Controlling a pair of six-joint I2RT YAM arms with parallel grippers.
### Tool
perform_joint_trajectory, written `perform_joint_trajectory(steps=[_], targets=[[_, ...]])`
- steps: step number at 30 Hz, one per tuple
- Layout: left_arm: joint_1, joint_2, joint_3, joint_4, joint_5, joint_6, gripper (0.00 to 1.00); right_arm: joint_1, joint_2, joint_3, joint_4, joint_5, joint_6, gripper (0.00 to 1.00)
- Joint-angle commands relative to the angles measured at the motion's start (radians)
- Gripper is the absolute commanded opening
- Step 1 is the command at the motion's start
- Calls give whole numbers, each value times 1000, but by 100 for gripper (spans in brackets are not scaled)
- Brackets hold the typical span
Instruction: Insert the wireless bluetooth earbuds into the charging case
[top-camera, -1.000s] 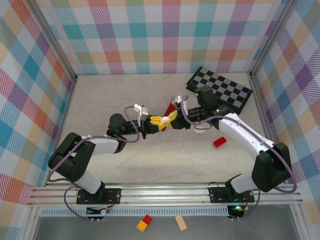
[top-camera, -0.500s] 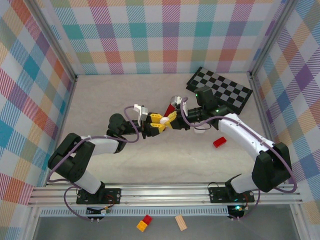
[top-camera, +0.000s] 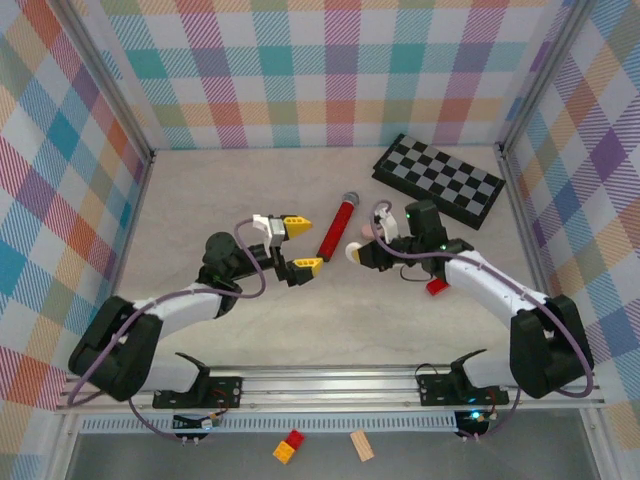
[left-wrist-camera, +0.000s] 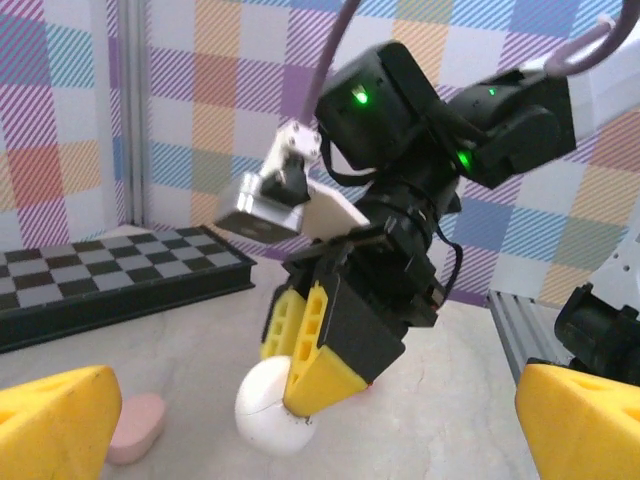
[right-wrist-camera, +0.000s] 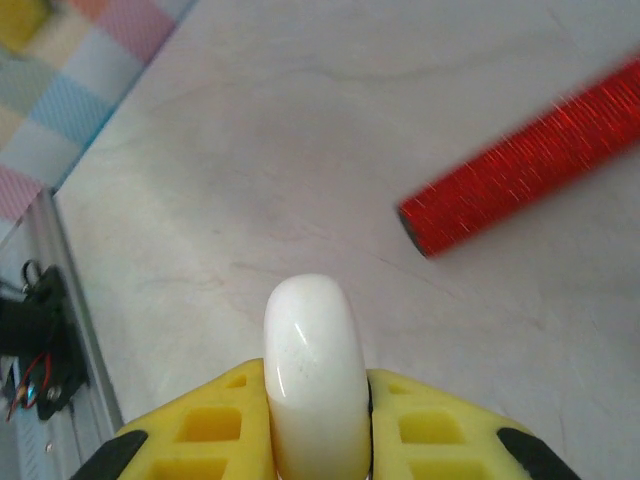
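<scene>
**Operator:** Which container matters, and what's in it?

**Spotter:** The white charging case (right-wrist-camera: 312, 370). Your right gripper (top-camera: 356, 250) has it pinched between its yellow fingers, just right of centre in the overhead view. It looks closed, so you can't see inside it.

**Operator:** And my left gripper?

**Spotter:** Your left gripper (top-camera: 300, 243) stands wide apart and holds nothing. It sits left of centre, facing the case.

**Operator:** Any earbuds?

**Spotter:** In the lower left of your left wrist view, a small pink rounded piece (left-wrist-camera: 135, 425) lies on the table. I can't tell whether it's a bud or a case.

**Operator:** What about the surface and the room?

**Spotter:** The table (top-camera: 200, 200) is pale and faintly marbled. The walls (top-camera: 300, 70) around it are pastel plaid. A glittery red cylindrical microphone (top-camera: 337, 227) lies tilted at centre, between your two grippers. A black-and-grey chessboard (top-camera: 438, 180) sits in the upper right. A small red block (top-camera: 437, 286) lies right of centre, beside your right arm.

**Operator:** And the case's shape?

**Spotter:** It's smooth, glossy and pebble-like. The fingers holding it are ribbed yellow plastic.
</scene>
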Motion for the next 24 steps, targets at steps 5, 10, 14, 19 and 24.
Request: perform_joint_trajectory(steps=[5,10,14,19,24], targets=[[-97,-152,101,-717,-137,453,100,-21,17,-160,233,119,330,21],[-162,-118,158,-852,-184,533,100,-20,100,-184,335,111,408,21],[-179,-95,168,-861,-199,542,100,-18,179,-165,366,144,414,22],[-182,-84,184,-870,-203,530,100,-15,287,-114,377,156,390,25],[-180,-89,188,-875,-221,497,100,-9,358,-82,408,162,363,34]])
